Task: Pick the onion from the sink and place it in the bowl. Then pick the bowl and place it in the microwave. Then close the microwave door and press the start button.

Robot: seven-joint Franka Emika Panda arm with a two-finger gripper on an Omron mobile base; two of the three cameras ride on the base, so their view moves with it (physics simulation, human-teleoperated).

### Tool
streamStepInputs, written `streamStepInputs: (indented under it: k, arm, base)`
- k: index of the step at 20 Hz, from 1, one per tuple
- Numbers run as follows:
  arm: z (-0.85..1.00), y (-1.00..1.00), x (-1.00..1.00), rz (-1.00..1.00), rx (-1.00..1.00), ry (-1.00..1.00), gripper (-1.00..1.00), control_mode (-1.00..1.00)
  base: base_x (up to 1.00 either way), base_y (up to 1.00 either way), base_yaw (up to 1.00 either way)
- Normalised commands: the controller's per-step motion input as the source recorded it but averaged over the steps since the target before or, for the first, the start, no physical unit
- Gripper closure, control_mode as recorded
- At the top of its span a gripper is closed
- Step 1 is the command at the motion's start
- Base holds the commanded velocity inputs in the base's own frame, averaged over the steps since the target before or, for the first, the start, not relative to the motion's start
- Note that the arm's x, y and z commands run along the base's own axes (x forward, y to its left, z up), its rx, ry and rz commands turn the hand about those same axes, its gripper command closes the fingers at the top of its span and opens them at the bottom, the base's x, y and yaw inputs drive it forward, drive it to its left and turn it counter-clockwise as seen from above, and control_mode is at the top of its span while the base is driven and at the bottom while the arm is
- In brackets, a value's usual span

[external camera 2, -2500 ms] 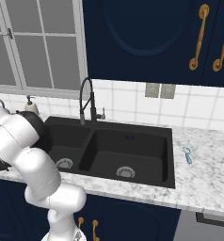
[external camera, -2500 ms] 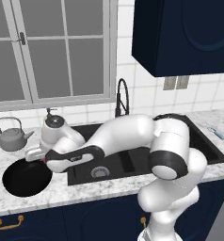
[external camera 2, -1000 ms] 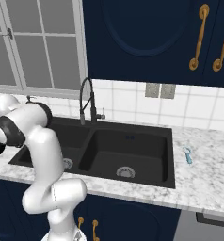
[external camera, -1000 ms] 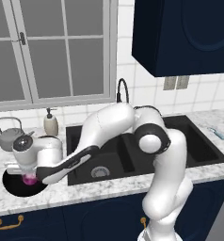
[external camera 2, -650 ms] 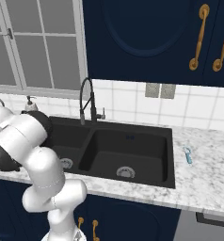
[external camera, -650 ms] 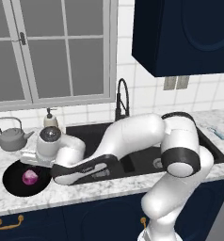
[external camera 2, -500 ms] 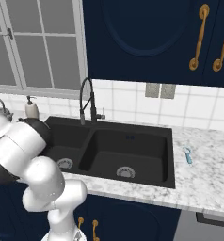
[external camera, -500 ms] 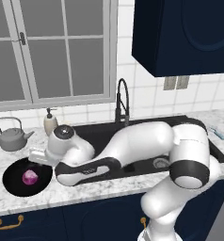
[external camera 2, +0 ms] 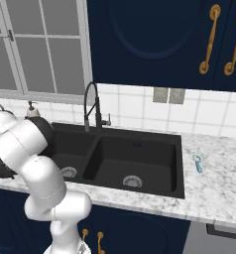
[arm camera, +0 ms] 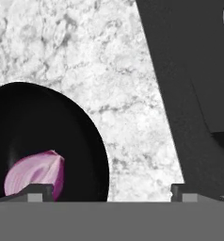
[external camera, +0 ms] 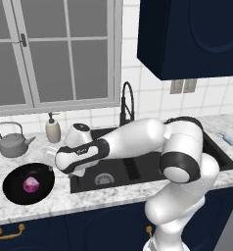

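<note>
The onion (external camera: 31, 184) lies in the bowl (external camera: 13, 188), which sits on the table (external camera: 59, 198) at nine o'clock of the sink (external camera: 133, 169). The kettle (external camera: 11, 143) and soap bottle (external camera: 53, 130) stand behind the bowl, at twelve o'clock. The faucet (external camera: 126, 100) rises behind the sink.

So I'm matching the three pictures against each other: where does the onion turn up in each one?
Left base view: the onion lies in the bowl on the counter, lower left, left of the sink.
Right base view: not in it.
Hand view: onion at the bottom left, inside the bowl.
Shared landmark: the sink, also in the right base view and along the right of the hand view.
</note>
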Motion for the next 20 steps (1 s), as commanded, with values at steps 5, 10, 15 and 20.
streamStepInputs:
  k: [5, 10, 15, 20]
  arm:
    - [-0.04, 0.52, 0.14, 0.0, -0.09, 0.01, -1.0, -1.0]
    - [-0.28, 0.2, 0.0, 0.0, -0.07, -0.02, -1.0, -1.0]
    - [-0.34, 0.0, 0.0, 0.0, -0.04, 0.0, -1.0, -1.0]
    - [-0.24, 0.07, 0.01, 0.0, -0.03, 0.0, 1.0, -1.0]
  base:
    - [0.0, 0.0, 0.0]
    - [0.0, 0.0, 0.0]
    - [0.0, 0.0, 0.0]
    - [0.0, 0.0, 0.0]
